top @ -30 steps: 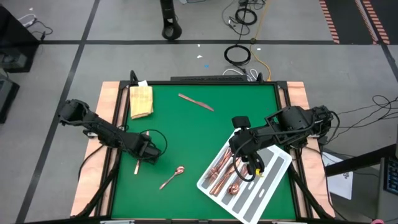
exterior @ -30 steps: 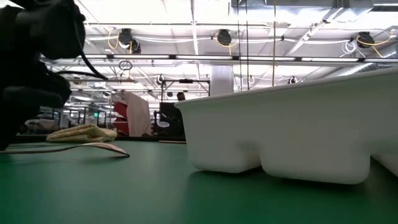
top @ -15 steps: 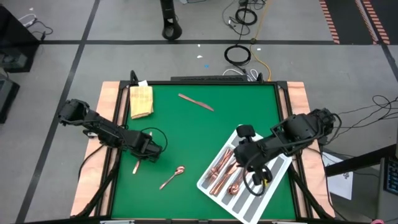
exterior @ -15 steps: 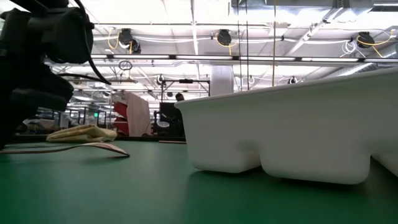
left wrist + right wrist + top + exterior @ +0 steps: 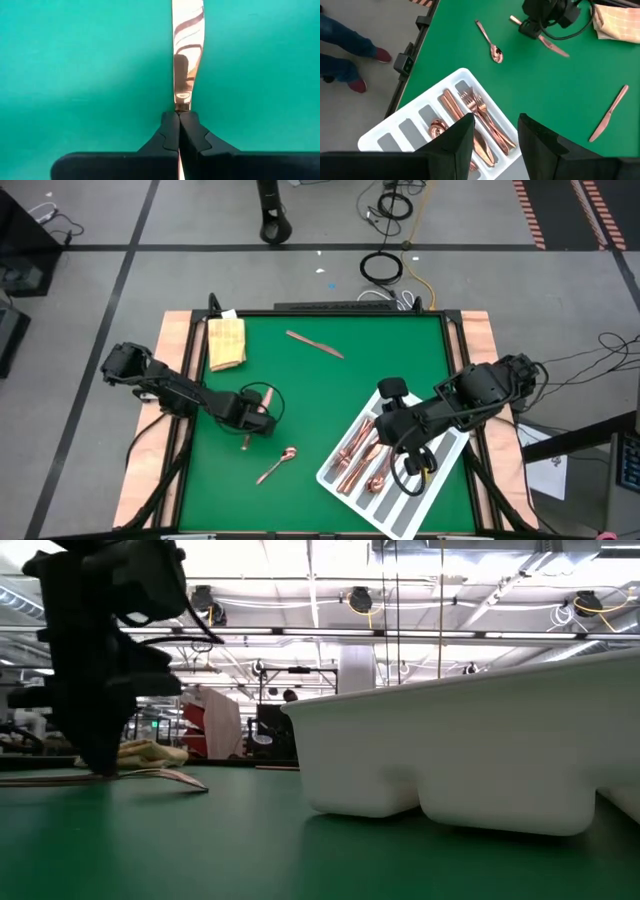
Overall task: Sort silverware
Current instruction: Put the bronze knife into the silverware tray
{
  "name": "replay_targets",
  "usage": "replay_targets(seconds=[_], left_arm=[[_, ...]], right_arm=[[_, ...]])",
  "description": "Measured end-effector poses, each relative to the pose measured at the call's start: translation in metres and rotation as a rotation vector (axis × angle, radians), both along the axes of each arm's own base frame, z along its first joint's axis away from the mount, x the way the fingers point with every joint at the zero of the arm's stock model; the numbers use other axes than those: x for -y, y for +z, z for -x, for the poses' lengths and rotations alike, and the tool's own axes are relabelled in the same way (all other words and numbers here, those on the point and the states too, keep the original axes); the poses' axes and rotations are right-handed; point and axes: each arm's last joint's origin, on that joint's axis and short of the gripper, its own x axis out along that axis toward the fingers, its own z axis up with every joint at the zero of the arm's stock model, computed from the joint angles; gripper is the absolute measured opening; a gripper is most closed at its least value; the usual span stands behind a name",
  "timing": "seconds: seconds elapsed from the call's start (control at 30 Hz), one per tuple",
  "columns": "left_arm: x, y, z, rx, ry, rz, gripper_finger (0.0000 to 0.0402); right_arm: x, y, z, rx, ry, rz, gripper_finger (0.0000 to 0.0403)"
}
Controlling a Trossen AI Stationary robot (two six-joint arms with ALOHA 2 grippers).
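- While the left gripper (image 5: 252,420) hangs over the green mat (image 5: 300,395) left of centre, its fingers (image 5: 170,137) are pressed together on the thin handle of a copper knife (image 5: 187,50); the left wrist view shows the blade running straight out from the pinch, above the mat.
- In the high view the free end of that held knife shows just below the gripper, near a copper spoon (image 5: 277,465) that lies flat on the mat with its bowl toward the tray.
- A second copper knife (image 5: 315,343) lies alone near the far edge of the mat, well apart from both arms.
- The folded yellow cloth (image 5: 226,342) sits in the far left corner of the mat.
- The white-and-grey divided tray (image 5: 440,470) rests slantwise at the near right of the mat; its compartments on the side toward the mat's middle hold copper forks (image 5: 479,116), long straight pieces and at least one spoon (image 5: 436,129).
- The right gripper (image 5: 400,442) hovers over the tray, its jaws spread with nothing between them, as the right wrist view shows.
- At one edge of the right wrist view a person's legs and red shoes (image 5: 367,70) stand on the floor beside the table.
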Motion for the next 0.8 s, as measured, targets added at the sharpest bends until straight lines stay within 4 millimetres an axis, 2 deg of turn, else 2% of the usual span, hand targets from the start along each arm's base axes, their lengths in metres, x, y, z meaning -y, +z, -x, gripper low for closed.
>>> replay_targets(seconds=[0.2, 0.47, 0.6, 0.7, 0.8], left_arm=[[-0.001, 0.007, -0.017, 0.128, -0.023, 0.007, 0.0002], [0.003, 0.027, -0.036, 0.239, -0.071, -0.026, 0.0001], [0.004, 0.034, -0.04, 0.257, -0.077, -0.036, 0.0001], [0.004, 0.049, -0.042, 0.23, -0.086, -0.067, 0.0001], [0.003, 0.071, -0.035, 0.077, -0.091, -0.084, 0.0001]], right_arm=[[0.0, 0.0, 0.0, 0.001, 0.017, 0.013, 0.0141], [0.001, 0.0, 0.0, 0.01, 0.009, 0.036, 0.0141], [0.005, -0.002, -0.004, 0.046, -0.042, 0.144, 0.0141], [0.013, -0.016, -0.014, 0.001, -0.011, 0.269, 0.0141], [0.029, -0.031, -0.026, -0.093, 0.017, 0.235, 0.0141]])
